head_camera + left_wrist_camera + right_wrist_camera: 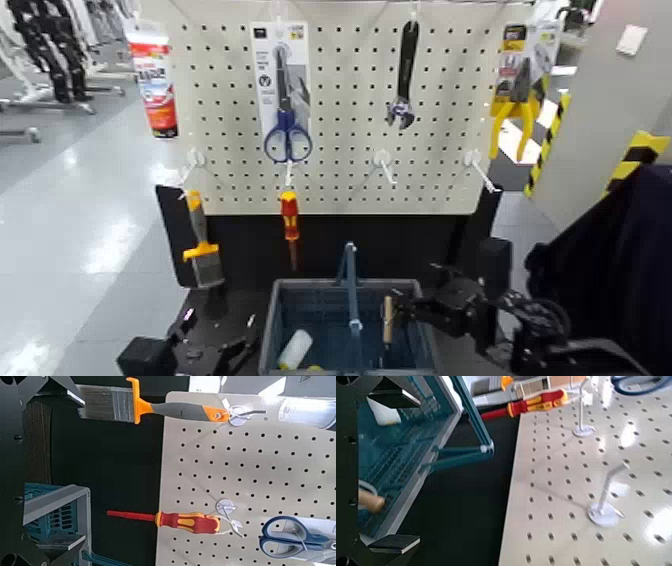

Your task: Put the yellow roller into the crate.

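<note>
The crate stands low in the middle of the head view, grey-blue with a blue bar handle across its centre. The yellow roller lies inside its left half, showing its white sleeve; the right wrist view shows that sleeve beyond the handle. My right gripper hangs over the crate's right half, open, with nothing between its fingers. Just below it a tan handle stands in that half. My left gripper rests low at the crate's left side.
Behind the crate rises a pegboard with a brush, a red screwdriver, scissors, a wrench and yellow pliers. Two white hooks stick out bare. A dark cloth lies at the right.
</note>
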You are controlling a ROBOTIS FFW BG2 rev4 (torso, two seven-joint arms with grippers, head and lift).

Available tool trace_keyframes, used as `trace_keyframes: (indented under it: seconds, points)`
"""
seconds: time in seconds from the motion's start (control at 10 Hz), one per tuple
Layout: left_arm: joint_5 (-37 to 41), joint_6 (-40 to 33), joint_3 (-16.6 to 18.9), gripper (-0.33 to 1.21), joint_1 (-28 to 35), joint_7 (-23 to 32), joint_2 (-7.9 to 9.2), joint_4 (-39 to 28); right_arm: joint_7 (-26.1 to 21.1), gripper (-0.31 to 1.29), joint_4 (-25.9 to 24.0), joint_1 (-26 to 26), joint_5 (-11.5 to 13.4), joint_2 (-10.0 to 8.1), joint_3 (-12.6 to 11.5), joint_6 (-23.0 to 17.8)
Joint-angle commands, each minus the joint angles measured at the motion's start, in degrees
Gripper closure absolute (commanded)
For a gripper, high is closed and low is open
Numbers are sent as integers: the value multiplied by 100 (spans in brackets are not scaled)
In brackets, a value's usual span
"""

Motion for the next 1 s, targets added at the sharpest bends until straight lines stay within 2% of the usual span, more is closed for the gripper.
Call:
trace_keyframes:
  seconds: [0.1,0.2,0.4,0.5,0.7,1.0]
  points:
    - [0,0,9,12,0,-3,0,0,-526,11,-570,719,-80,181,-328,-371]
    - [0,0,9,12,0,5,0,0,-842,12,-614,948,-203,234,-337,-696]
    - [0,-9,18,12,0,5,0,0,-1668,13,-764,1528,-203,480,-337,-1549]
    - [0,0,18,12,9,5,0,0,-2046,13,-799,1757,-195,541,-302,-1988]
    - [-9,0,18,12,0,-3,9,0,-2697,13,-913,2143,-98,541,-223,-2489]
    - [-9,9,18,12,-9,-3,18,0,-3321,13,-957,2486,51,541,-73,-2990]
